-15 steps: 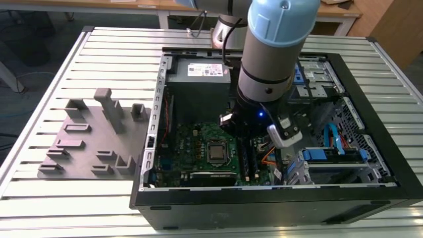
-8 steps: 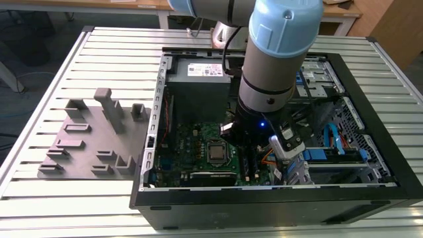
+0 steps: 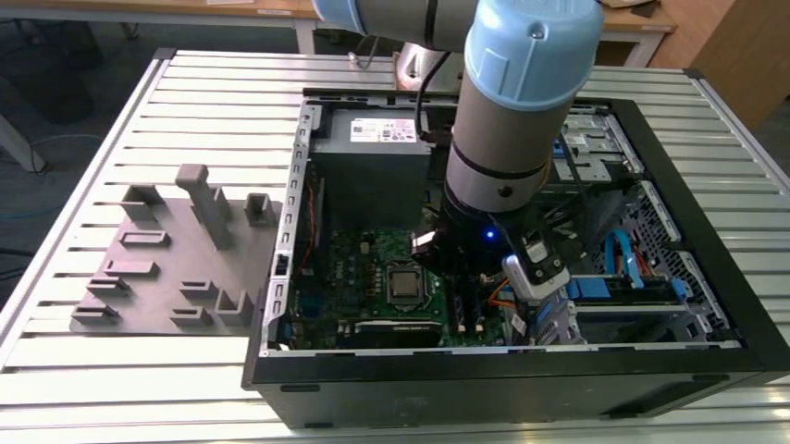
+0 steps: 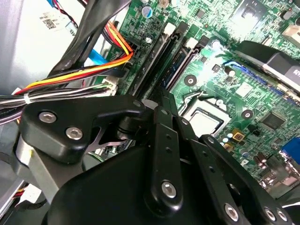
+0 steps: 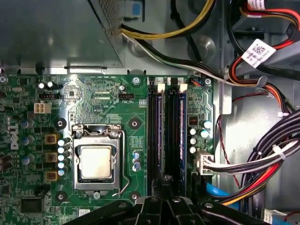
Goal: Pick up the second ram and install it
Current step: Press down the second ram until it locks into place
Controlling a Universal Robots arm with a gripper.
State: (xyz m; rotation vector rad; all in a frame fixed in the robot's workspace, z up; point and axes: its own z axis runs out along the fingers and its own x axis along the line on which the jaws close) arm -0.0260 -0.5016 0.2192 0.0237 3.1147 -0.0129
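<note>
Black gripper (image 4: 161, 101) linkage fills the lower half of the second wrist view, nearest you; you cannot tell whether it grips anything. From large to small: the open computer case (image 3: 691, 365) lies on its side so the motherboard (image 5: 93, 93) faces up, and the arm (image 3: 512, 120) hangs over its RAM slots (image 5: 166, 131). The second ram (image 5: 181, 126) stands in the slot right of centre in the first wrist view, the gripper just above its near end.

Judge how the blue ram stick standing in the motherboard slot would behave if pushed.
The ram stick is thin and flat, so probably stiff and light. Standing edge-on in the slot, it likely resists downward pushes but might crack if levered sideways.
</note>
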